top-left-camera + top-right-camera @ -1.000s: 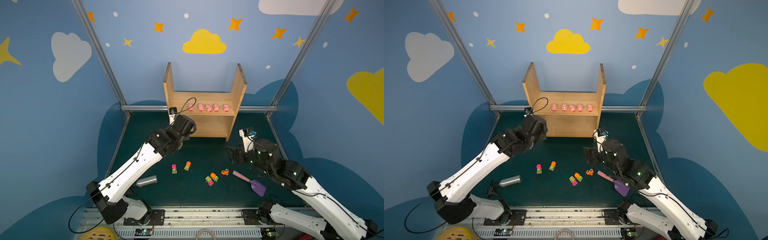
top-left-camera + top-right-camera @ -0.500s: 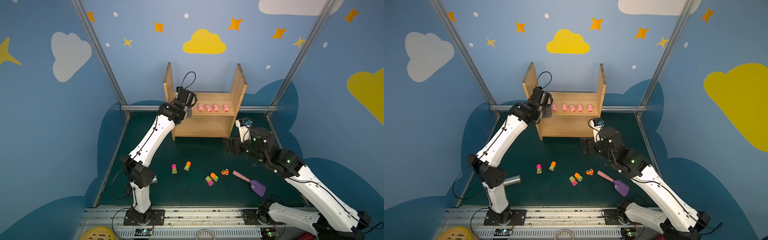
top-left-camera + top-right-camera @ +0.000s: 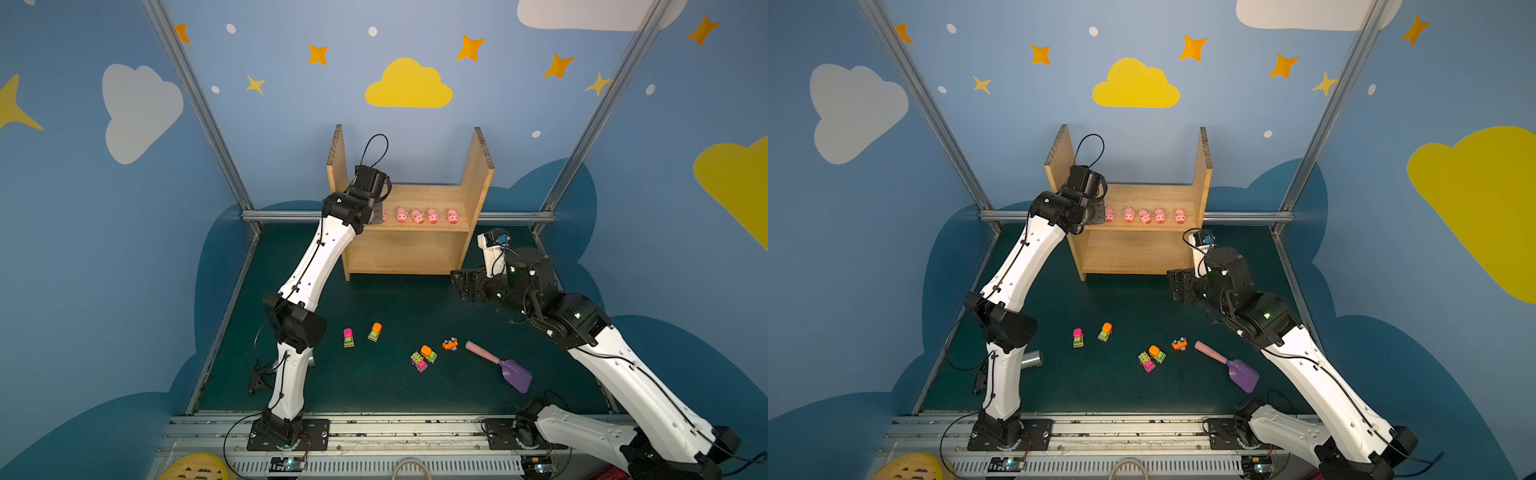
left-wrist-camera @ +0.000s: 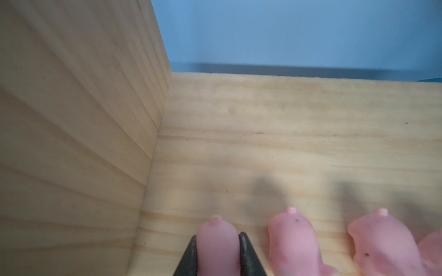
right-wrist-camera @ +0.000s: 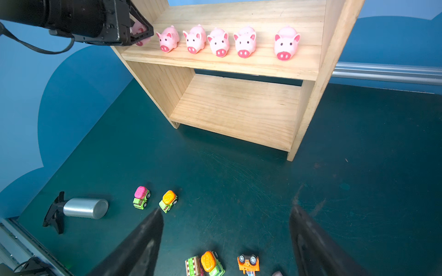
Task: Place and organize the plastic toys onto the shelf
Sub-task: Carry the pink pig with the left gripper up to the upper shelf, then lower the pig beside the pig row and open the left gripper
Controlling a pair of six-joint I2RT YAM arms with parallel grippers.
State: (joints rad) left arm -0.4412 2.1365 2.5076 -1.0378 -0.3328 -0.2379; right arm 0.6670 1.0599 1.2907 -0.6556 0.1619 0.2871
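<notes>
**Top views:** The left claw (image 3: 376, 214) reaches the nine o'clock end of the upper board (image 3: 419, 197) of the light pine wooden shelf (image 3: 415, 253). Its tips are hidden behind the wrist. A small pink plastic pig (image 3: 1108, 215) with a red snout peeks out beside it, heading a row of four more pink pigs (image 3: 424, 216) running toward three o'clock. The right claw (image 3: 1177, 286) hangs over the dark green mat (image 3: 395, 299) at the shelf's four o'clock corner. Five tiny toy vehicles (image 3: 374, 332) in orange, pink and lime lie scattered at six o'clock.

**Left wrist view:** The black fingers (image 4: 248, 251) press both flanks of another pig, gripping it near the side panel (image 4: 71, 143).

**Right wrist view:** The right claw's jaws are spread wide and empty.

A second ago the left arm sat low before the shelf. It has since risen to the board, and the vehicles have not moved.
</notes>
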